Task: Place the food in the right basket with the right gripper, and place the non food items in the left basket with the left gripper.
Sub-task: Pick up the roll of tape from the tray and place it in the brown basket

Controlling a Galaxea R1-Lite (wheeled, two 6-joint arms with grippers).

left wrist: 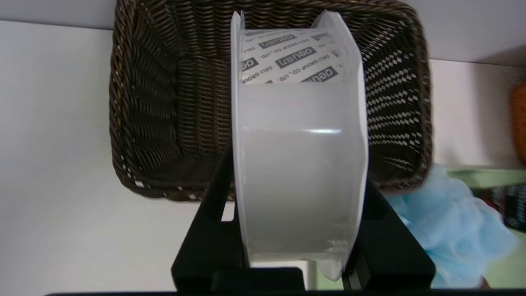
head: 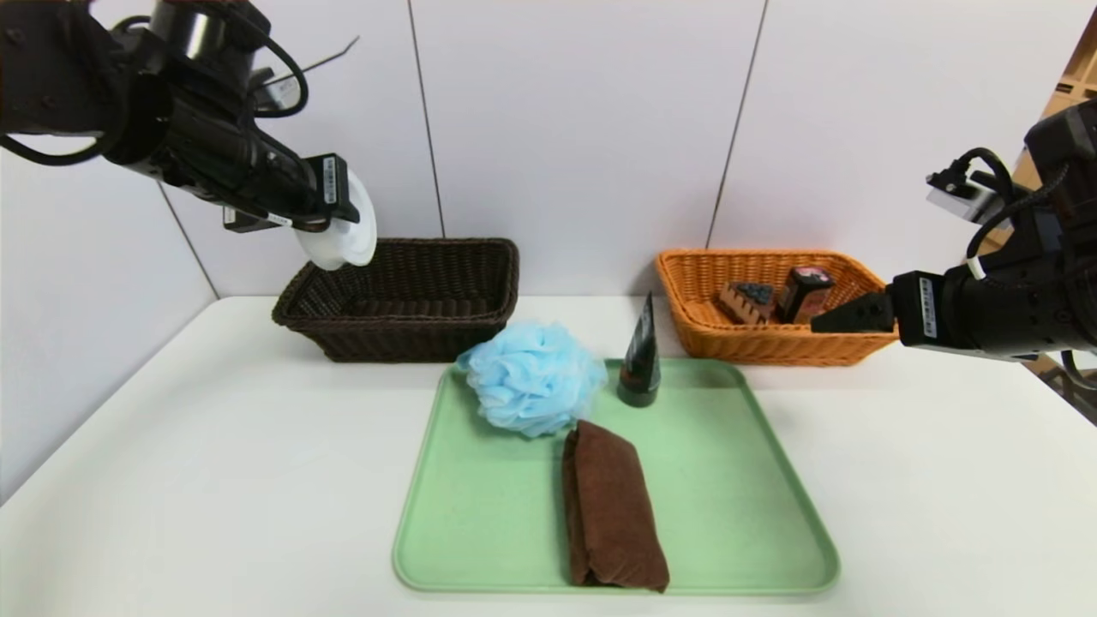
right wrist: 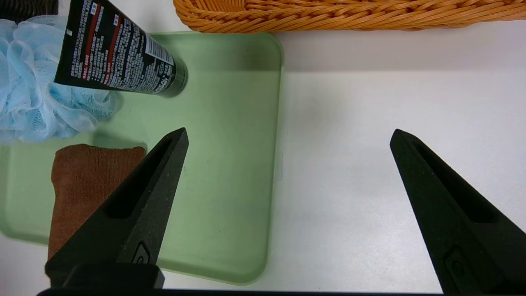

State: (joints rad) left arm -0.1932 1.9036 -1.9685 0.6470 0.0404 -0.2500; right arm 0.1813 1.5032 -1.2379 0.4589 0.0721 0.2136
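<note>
My left gripper (head: 338,224) is shut on the round white roll of tape and holds it in the air above the left end of the dark brown basket (head: 403,330). In the left wrist view the tape roll sits between the black fingers over the empty basket (left wrist: 144,123). The cake wedge (head: 744,302) and the black carton (head: 804,293) lie in the orange-tan basket (head: 763,347). My right gripper (head: 836,319) is open and empty, above the table beside that basket's right front. The blue puff (head: 531,377), black tube (head: 640,360) and brown towel (head: 610,506) are on the green tray.
The green tray (head: 480,514) lies in the middle of the white table, in front of both baskets. In the right wrist view the tray's corner (right wrist: 230,230), the tube (right wrist: 115,53), the puff (right wrist: 33,94) and the towel (right wrist: 82,185) show. A white wall stands behind.
</note>
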